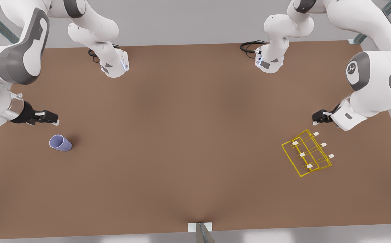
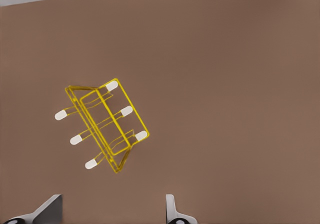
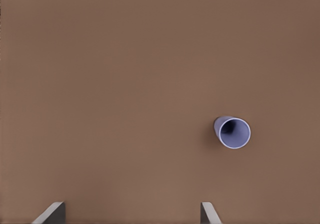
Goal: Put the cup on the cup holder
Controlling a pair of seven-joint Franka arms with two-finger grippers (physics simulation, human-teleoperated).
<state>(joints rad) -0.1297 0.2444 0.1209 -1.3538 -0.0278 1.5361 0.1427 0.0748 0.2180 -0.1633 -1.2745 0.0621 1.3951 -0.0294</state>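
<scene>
Cup: the cup (image 1: 60,142) stands on the brown surface (image 1: 188,135) at the front view's left, mouth up and free of any grip — in the right wrist view (image 3: 232,132) its open rim faces the camera, so a grasp from above looks possible.

Cup holder: the cup holder (image 1: 306,153) sits on the surface at the front view's right, well apart from the cup; its white-tipped pegs fan out to both sides of the yellow wire frame, as the left wrist view (image 2: 102,125) shows. No cup is on it.

Right hand: the right hand (image 1: 48,118) hangs above the surface just beside the cup, at the front view's left. Its fingers (image 3: 50,214) stand wide apart with nothing between them — it is empty. The cup lies off to one side of the gap, so the hand likely needs to centre over it before closing.

Left hand: the left hand (image 1: 320,117) hovers near the cup holder, fingers (image 2: 172,209) spread and empty. It seems to be waiting.

Stage: judged from this layout, the task is at its start; the cup must be gripped and carried across the surface to a peg.

Risk: the smooth tapered wall could slip in a loose pinch.
</scene>
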